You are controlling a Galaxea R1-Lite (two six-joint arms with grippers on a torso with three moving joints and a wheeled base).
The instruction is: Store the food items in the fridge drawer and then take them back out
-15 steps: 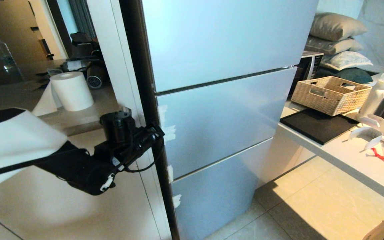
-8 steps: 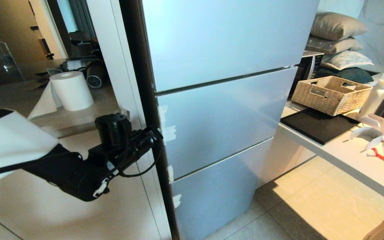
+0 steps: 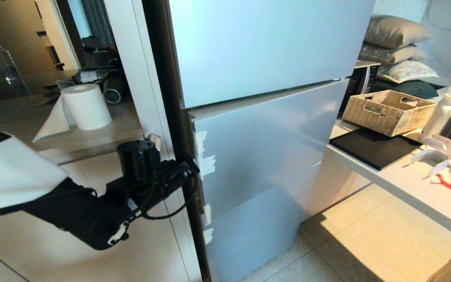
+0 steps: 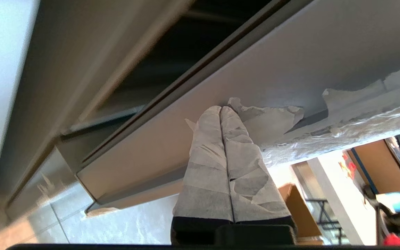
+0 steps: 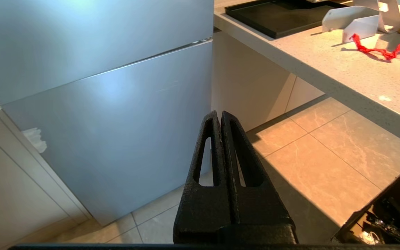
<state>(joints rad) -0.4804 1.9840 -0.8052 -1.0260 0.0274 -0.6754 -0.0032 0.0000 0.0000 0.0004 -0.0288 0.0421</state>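
Leverage explains the left gripper (image 4: 221, 113): its paper-wrapped fingers (image 4: 207, 152), pressed together with nothing between them, are set against the taped left edge of the silver middle fridge front (image 3: 264, 145), which stands slightly pulled out. The black right gripper (image 5: 219, 119) is parked low over the tiled floor (image 5: 325, 152), clenched empty. Neither the clear drawer nor any food item is seen.
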